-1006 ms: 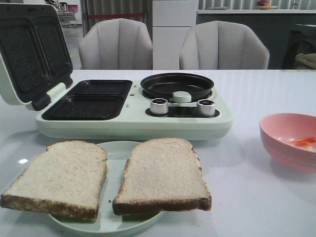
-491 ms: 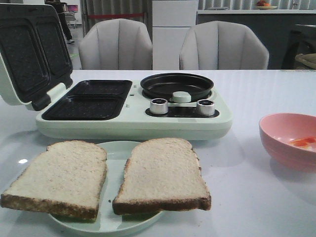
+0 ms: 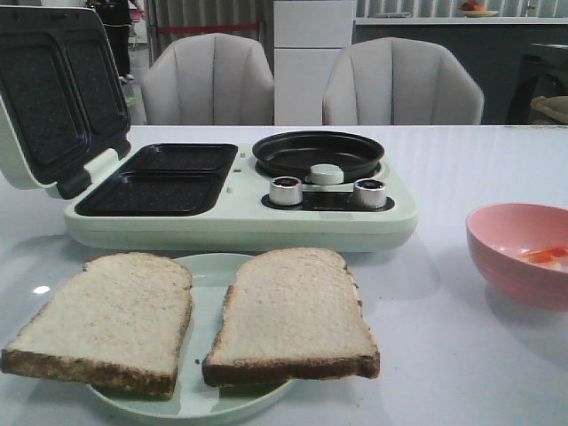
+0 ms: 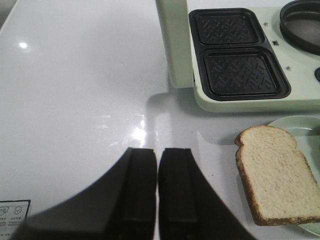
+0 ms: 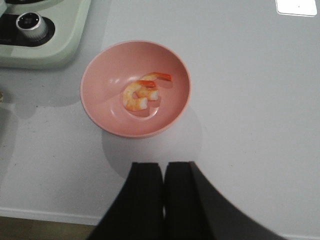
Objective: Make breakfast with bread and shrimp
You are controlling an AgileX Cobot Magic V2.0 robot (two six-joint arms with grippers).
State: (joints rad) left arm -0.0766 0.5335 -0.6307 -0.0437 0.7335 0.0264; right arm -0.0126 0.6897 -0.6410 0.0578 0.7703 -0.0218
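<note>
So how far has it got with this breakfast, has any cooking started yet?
Hardly begun. Done: only the breakfast maker standing open, its plates bare. In hand: nothing; the left gripper and right gripper are both slightly open and empty. Left: both slices of bread lie on the pale plate, and the shrimp sits in the pink bowl.

Bare table point(image 4: 75, 100) ahead of left gripper point(image 4: 157, 190); breakfast maker point(image 4: 235, 65) ahead to one side. Right gripper point(image 5: 164, 195): pink bowl point(image 5: 100, 112) just ahead, bare table around.
</note>
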